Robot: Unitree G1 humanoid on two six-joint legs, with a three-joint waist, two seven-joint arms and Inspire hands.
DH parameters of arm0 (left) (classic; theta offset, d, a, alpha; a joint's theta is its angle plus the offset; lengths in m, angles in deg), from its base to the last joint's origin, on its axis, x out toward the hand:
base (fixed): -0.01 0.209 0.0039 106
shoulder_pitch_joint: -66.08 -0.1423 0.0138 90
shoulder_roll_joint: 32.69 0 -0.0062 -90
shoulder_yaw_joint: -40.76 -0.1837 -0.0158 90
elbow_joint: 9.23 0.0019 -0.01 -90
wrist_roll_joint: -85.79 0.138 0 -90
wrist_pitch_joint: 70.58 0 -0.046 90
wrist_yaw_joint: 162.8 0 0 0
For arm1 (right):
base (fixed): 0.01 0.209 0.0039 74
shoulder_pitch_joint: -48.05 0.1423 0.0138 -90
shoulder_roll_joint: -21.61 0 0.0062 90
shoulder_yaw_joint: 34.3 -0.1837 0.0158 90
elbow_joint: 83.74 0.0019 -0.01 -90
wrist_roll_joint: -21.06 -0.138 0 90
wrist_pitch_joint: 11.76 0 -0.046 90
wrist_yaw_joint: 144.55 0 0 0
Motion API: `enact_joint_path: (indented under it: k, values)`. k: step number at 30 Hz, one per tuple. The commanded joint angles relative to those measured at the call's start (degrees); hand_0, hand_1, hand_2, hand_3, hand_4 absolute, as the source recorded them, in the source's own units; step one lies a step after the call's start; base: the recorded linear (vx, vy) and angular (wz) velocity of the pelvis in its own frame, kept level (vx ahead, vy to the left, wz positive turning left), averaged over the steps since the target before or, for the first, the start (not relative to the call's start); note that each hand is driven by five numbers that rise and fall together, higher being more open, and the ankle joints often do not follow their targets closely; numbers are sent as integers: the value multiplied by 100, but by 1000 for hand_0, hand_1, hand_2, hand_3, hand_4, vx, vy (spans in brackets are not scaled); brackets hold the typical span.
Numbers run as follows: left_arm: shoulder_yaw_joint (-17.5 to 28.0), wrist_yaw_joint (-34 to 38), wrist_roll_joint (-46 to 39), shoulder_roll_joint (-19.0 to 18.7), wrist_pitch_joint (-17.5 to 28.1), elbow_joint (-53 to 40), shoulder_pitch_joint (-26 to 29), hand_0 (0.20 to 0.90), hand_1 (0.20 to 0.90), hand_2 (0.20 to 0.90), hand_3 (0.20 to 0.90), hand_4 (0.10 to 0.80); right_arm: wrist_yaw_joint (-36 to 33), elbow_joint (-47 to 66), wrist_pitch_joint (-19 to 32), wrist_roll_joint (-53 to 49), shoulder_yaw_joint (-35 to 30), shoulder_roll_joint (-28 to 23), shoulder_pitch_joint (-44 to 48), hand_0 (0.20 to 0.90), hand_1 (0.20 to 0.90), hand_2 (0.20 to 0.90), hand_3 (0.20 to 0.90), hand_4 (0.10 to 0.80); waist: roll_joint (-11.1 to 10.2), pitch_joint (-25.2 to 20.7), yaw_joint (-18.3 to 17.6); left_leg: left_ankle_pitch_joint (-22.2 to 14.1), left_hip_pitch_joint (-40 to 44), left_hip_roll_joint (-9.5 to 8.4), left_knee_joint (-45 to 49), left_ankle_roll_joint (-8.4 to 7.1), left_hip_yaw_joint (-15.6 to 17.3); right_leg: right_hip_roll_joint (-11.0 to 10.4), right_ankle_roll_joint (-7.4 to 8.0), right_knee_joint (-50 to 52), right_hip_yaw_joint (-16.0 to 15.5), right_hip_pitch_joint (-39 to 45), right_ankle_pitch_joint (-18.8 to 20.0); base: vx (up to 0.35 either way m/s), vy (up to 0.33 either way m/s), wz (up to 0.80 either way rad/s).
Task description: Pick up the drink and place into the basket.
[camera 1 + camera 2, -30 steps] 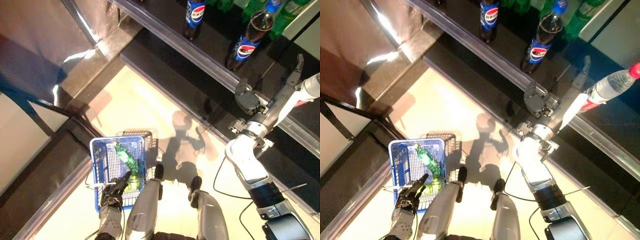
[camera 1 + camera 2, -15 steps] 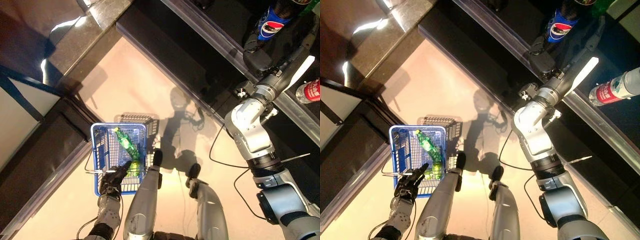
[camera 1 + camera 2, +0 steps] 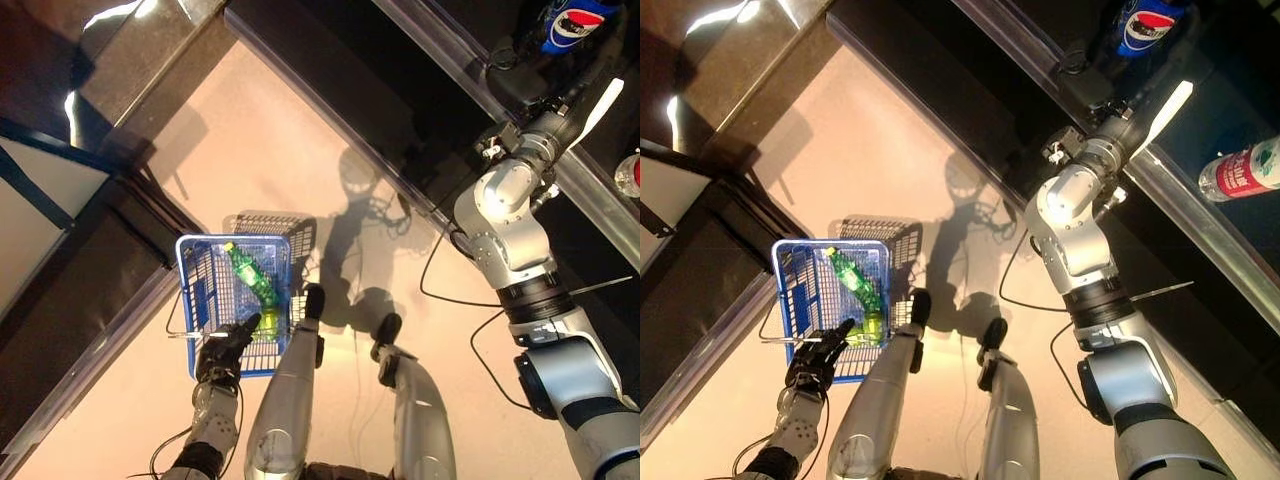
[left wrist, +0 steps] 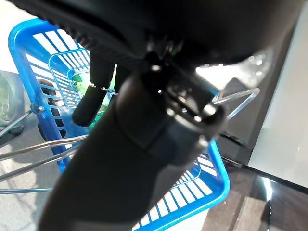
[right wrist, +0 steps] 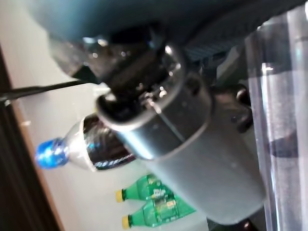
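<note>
A green drink bottle (image 3: 252,282) lies inside the blue basket (image 3: 190,290), which hangs off the floor at the lower left. My left hand (image 3: 222,355) is at the basket's near edge, and its wire handle (image 4: 29,155) passes between the thumb and the fingers (image 4: 94,94). My right arm reaches up to the dark shelf, where my right hand (image 3: 512,85) sits just short of a cola bottle (image 3: 572,18) with a blue label. The right wrist view shows that cola bottle (image 5: 84,144) past the hand's bulk. The right hand's fingers are hidden.
A water bottle (image 3: 1240,172) with a red label lies on the shelf to the right. Two green bottles (image 5: 154,207) show further along the shelf. A metal shelf rail (image 3: 430,50) runs diagonally across. Dark cabinet edges (image 3: 120,210) border the floor on the left.
The camera has shifted. My right arm has stretched further up the shelf, bringing the hand close to the cola bottle. The left hand and the basket keep their pose.
</note>
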Motion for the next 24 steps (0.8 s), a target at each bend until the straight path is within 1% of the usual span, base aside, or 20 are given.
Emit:
enact_joint_path:
  k: [1,7,10,14,15,16,17,18,19,21,24]
  values:
    - [-284,-171,33,-267,459,-681,-695,300,300,300,200,100,302,322,382,-57,-330,-708,719,900,900,900,900,800,153,-122,-6,-384,-268,-230,514,54,-131,-70,49,-369,-63,-66,523,38,7,-1]
    - [-269,-167,-58,-354,406,-724,-771,300,300,300,200,100,486,314,262,-257,-324,-865,978,900,900,900,900,800,194,-122,-9,-349,-421,-276,467,84,-131,-81,79,-311,-8,-322,553,26,30,-5]
    - [-267,-217,-89,-345,388,-733,-801,300,300,300,200,100,582,202,341,-404,-285,-953,1100,900,900,900,900,800,220,-122,-6,-340,-471,-288,461,82,-114,-84,79,-299,3,-390,553,21,33,-6]
    - [-320,-225,-133,-424,348,-856,-868,300,300,300,200,100,725,37,367,-657,-242,-1154,1310,900,900,900,900,800,243,-122,18,-349,-629,-318,528,85,-123,-90,88,-236,-15,-543,568,22,0,0]
    - [-336,-231,-122,-438,335,-867,-945,300,300,300,200,100,738,7,370,-730,-215,-1163,1292,900,900,900,900,800,258,-122,39,-504,-502,-322,564,60,-159,-70,140,-170,39,-445,443,92,-6,2]
    - [-341,-235,-127,-477,322,-904,-965,300,300,300,200,100,769,-37,406,-900,-179,-1212,1371,900,900,900,900,800,259,-122,50,-508,-556,-329,586,59,-169,-66,143,-156,30,-494,449,9,-6,3]
    - [-324,-234,-138,-505,317,-940,-925,300,300,300,200,100,794,-68,403,-910,-176,-1267,1486,900,900,900,900,800,247,-122,49,-365,-742,-332,580,86,-146,-84,98,-193,-41,-651,579,-11,-6,4]
    - [-327,-227,-156,-541,294,-959,-970,300,300,300,200,100,823,-98,386,-927,-145,-1302,1522,900,900,900,900,800,256,-122,63,-481,-667,-340,608,71,-184,-65,140,-129,5,-606,483,0,0,0]
    - [-333,-226,-177,-592,273,-992,-1012,300,300,300,200,100,817,-96,338,-952,-100,-1348,1592,900,900,900,900,800,262,-122,75,-517,-674,-345,631,79,-196,-49,149,-69,15,-639,454,88,-2,-1]
    - [-295,-311,-208,-631,264,-1013,-1069,300,300,300,200,100,808,-206,363,-1072,18,-1463,1781,900,900,900,900,800,281,-122,100,-516,-727,-361,648,99,-212,-44,152,-23,14,-717,456,0,0,0]
    - [-238,-397,-315,-729,221,-1074,-1137,300,300,300,200,100,978,-501,429,-1377,211,-1581,2108,900,900,900,900,800,291,-122,160,-512,-707,-366,624,92,-210,-52,154,-73,-19,-689,447,0,0,0]
